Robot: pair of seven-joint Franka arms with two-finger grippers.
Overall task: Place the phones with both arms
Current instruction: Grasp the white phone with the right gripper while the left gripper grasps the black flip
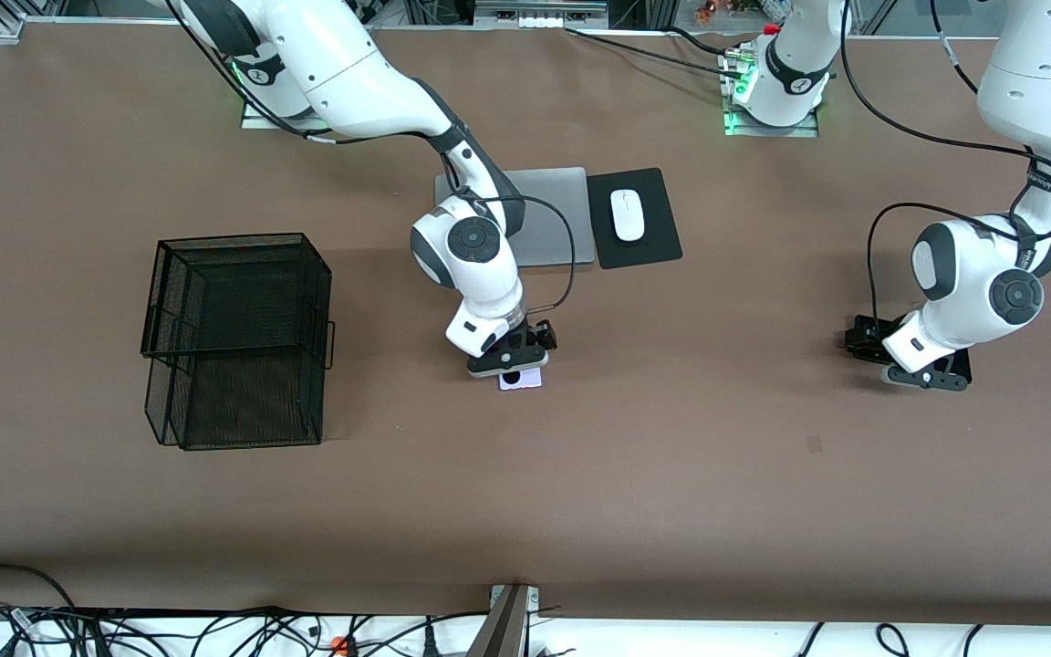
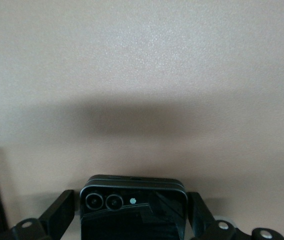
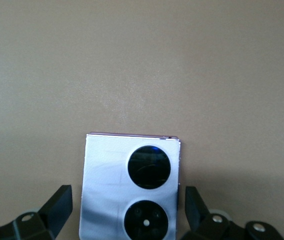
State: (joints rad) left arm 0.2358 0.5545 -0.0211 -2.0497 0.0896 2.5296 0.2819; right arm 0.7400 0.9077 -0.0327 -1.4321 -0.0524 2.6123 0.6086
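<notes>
A brown table carries everything. Toward the right arm's end of it stands a black wire mesh basket, boxy and open at the top, with a small handle on one side wall. Near the middle of the table, farther from the front camera, lies a closed silver laptop, flat on the surface. Just beside it, toward the left arm's end, lies a black mouse pad, set slightly askew, and a white computer mouse rests on the middle of it. Along the table's nearest edge, loose black cables lie tangled, and a grey metal bracket sticks up at the middle of that edge.
</notes>
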